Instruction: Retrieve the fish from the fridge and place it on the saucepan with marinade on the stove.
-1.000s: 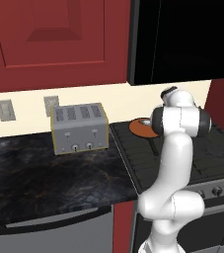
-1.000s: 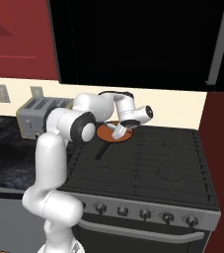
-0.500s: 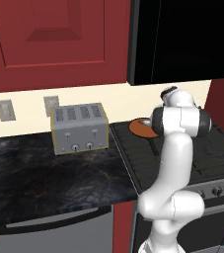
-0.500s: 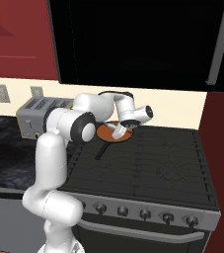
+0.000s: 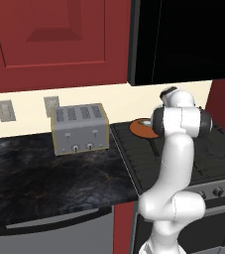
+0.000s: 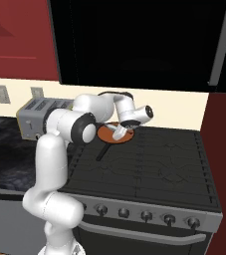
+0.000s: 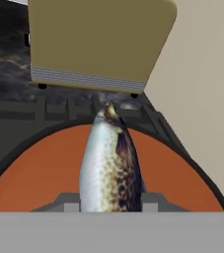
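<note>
Now the toaster [image 5: 80, 129] sits on the counter [image 5: 44, 173] left of the stove [image 6: 149, 169]. Right of the toaster, the saucepan with marinade [image 6: 113, 133] rests on the stove's back corner. The gripper [image 6: 120, 131] hangs just over the saucepan, its jaws squeezed on the fish [image 7: 111, 168] above the orange sauce.

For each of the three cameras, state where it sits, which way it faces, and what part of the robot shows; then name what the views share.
Left base view: behind the arm on its left, facing forward and down at the toaster and stove; the white arm rises at lower right.
Right base view: behind on the right, facing the stove; the arm rises at lower left, end effector over the saucepan with marinade.
Hand view: on the hand, looking along the end effector at the fish it holds above the sauce.
Shared: saucepan, toaster, stove.
</note>
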